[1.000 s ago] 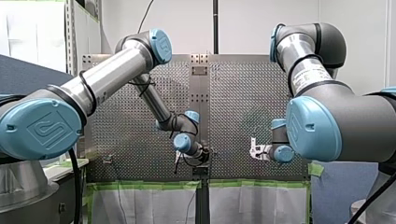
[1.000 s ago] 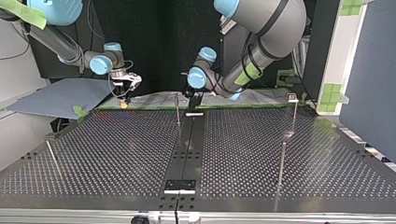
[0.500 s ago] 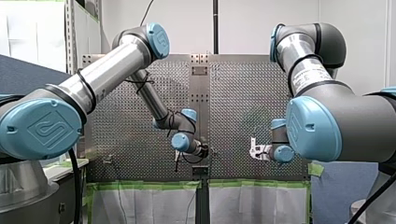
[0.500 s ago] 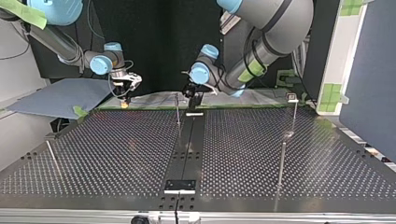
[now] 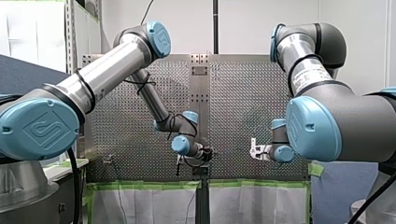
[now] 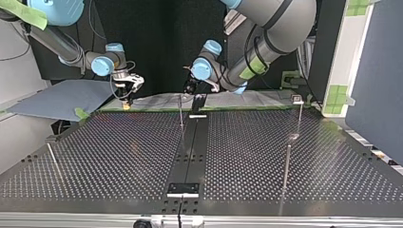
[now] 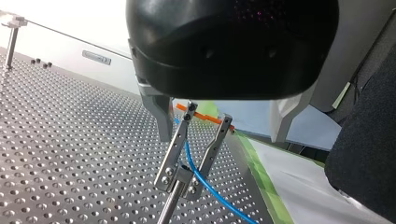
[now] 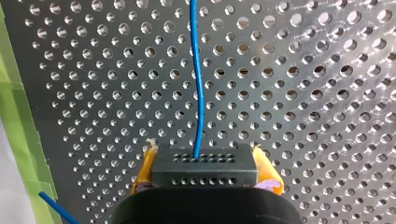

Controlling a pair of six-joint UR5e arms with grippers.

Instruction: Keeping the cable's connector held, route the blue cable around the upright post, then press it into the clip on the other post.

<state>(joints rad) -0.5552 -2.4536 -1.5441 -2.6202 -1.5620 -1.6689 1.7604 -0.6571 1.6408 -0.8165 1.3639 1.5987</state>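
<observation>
In the right wrist view my right gripper (image 8: 203, 153) is shut on the black connector (image 8: 205, 174), yellow pads on either side. The blue cable (image 8: 198, 79) runs straight ahead from it over the perforated plate. In the left wrist view my left gripper (image 7: 222, 139) is open. Its metal fingers (image 7: 163, 119) straddle the forked metal clip (image 7: 187, 158) on top of a thin post (image 7: 167, 211). The blue cable (image 7: 211, 192) passes between the clip's two arms. In the top view my left gripper (image 6: 192, 91) hangs by the clip post (image 6: 181, 114), and my right gripper (image 6: 126, 96) is at the far left edge.
More thin posts stand on the perforated table (image 6: 119, 156): one with a small top fitting at the top view's right (image 6: 300, 116), one nearer (image 6: 286, 166), and a leaning one at the left (image 6: 52, 159). Green tape (image 8: 18, 121) lines the plate's edge.
My left arm's wrist has turned and its gripper has shifted slightly toward the top view's left, closer over the clip post. My right arm has not moved.
</observation>
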